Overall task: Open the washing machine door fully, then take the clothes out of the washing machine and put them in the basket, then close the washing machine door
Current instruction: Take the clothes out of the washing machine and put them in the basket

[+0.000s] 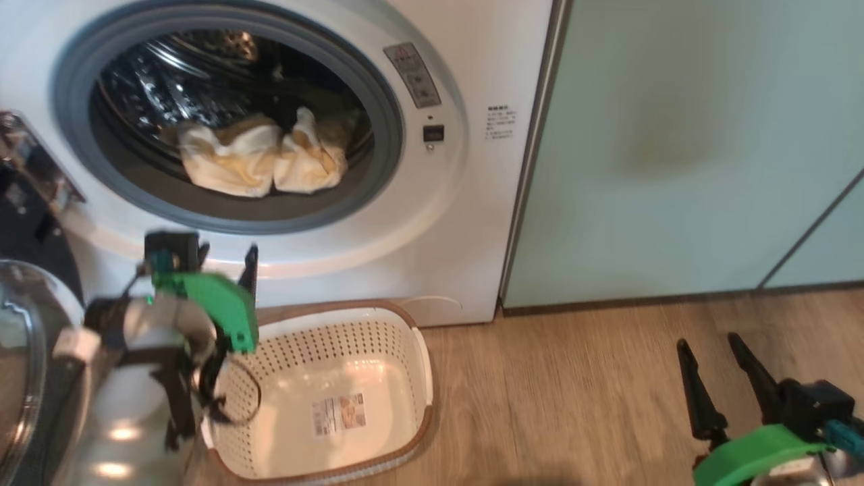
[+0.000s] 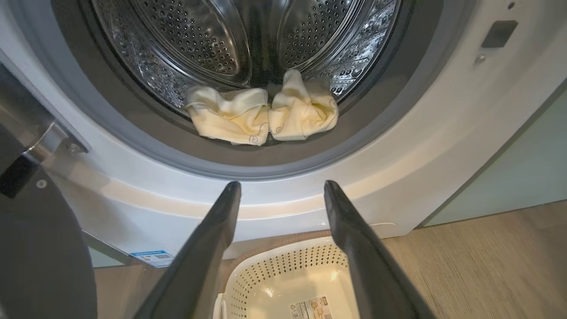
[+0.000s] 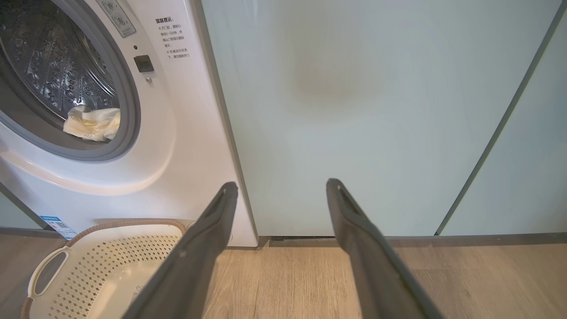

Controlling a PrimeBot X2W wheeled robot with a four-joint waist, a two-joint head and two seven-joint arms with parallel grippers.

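Observation:
The white washing machine [image 1: 445,223] stands with its door [image 1: 30,236] swung open to the left, glass bowl facing out. Pale yellow clothes [image 1: 263,158] lie in two bunches at the front of the steel drum, also seen as the clothes [image 2: 261,115] in the left wrist view. The cream perforated basket [image 1: 337,341] sits on the floor under the opening with nothing but a label sticker in it. My left gripper [image 1: 226,260] hovers open above the basket [image 2: 283,261], pointing at the drum's lower rim, nothing between its fingers. My right gripper [image 1: 709,344] is open low on the right, facing the cabinet.
Pale green cabinets [image 3: 376,110] stand right of the machine, with a wooden floor [image 1: 574,391] in front. The open door [image 2: 35,248] stands close on the left of my left arm. In the right wrist view the basket [image 3: 119,248] lies left of my right gripper [image 3: 281,186].

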